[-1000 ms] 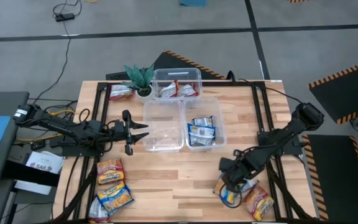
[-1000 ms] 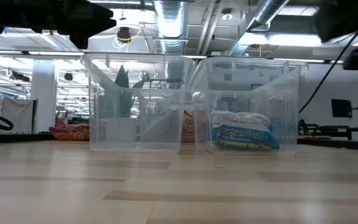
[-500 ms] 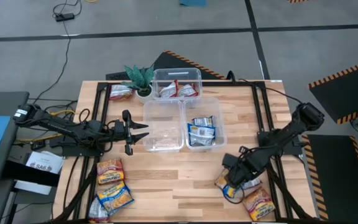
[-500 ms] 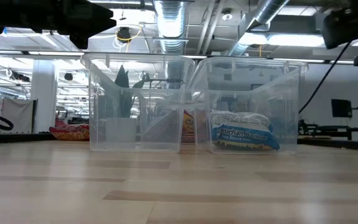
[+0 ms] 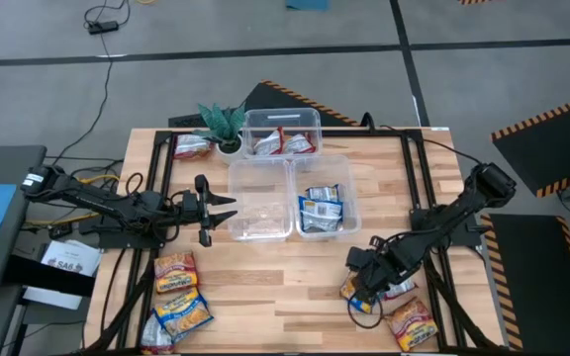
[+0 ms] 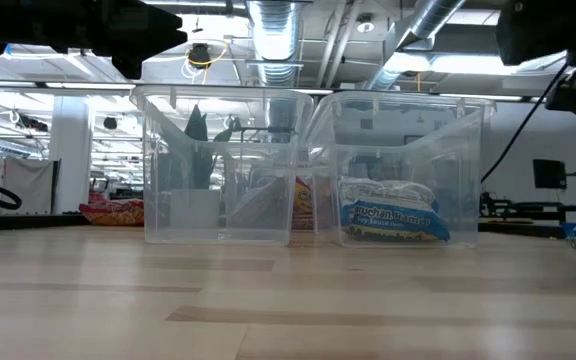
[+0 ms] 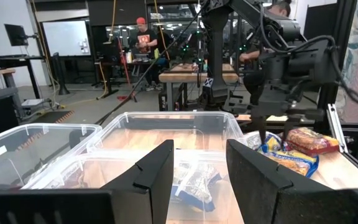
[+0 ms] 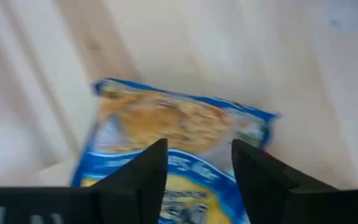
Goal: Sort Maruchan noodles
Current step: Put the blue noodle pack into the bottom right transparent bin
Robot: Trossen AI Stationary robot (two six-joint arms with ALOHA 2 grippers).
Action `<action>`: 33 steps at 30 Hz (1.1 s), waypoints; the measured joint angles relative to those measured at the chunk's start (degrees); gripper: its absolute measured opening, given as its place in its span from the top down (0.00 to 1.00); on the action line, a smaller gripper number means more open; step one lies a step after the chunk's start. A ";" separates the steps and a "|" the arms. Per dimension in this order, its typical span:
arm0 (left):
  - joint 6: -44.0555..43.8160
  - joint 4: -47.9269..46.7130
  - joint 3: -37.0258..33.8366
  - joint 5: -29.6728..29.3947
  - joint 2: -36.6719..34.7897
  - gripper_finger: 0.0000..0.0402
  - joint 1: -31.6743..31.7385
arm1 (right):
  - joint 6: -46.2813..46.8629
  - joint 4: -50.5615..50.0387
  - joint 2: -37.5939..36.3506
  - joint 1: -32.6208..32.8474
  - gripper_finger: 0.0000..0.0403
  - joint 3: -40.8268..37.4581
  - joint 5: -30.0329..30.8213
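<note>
A blue-and-yellow Maruchan packet (image 8: 185,124) lies flat on the table near its front right (image 5: 366,300). My right gripper (image 8: 197,149) stands open just above it, fingers pointing down (image 5: 360,280). A red packet (image 5: 411,321) lies beside it. Three yellow-orange packets (image 5: 178,292) lie at the front left. In the middle are one empty clear bin (image 5: 260,203), one with blue packets (image 5: 323,208) and a far one with red packets (image 5: 281,133). My left gripper (image 5: 228,209) hovers open at the empty bin's left side.
A small green plant (image 5: 224,124) and another red packet (image 5: 191,146) sit at the far left, beside the far bin. Black frame rails (image 5: 161,188) run along both sides of the table. Bare wood lies between the bins and the front edge.
The blue packet hung clear of the table half a second ago; it has dropped and now lies flat on the wood. My right gripper stays close above it, shifted slightly toward the table's left. My left arm has kept still.
</note>
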 joint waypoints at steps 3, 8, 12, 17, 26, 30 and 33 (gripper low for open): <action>0.00 -0.45 0.00 0.00 0.00 0.66 0.00 | -2.03 2.78 0.00 0.66 0.46 0.00 -0.30; 0.00 -1.20 0.02 0.00 0.02 0.66 0.00 | -1.90 4.14 0.00 2.29 0.46 0.00 -0.48; 0.00 -1.22 0.02 0.00 0.02 0.66 0.00 | -0.68 4.54 0.62 3.31 0.47 0.00 -0.52; 0.00 -1.25 0.02 0.00 0.02 0.66 0.00 | -2.19 7.75 5.23 3.65 0.48 -0.02 -3.74; 0.00 -1.27 0.02 -0.70 0.02 0.66 0.00 | -6.09 7.30 11.59 2.48 0.49 0.68 -7.61; 0.00 -1.33 0.02 -1.53 0.02 0.66 -0.02 | -7.47 7.17 11.58 2.53 0.57 0.63 -7.58; 0.00 -1.34 0.02 -1.53 0.02 0.66 0.00 | -8.09 6.89 11.54 2.55 0.71 0.52 -7.43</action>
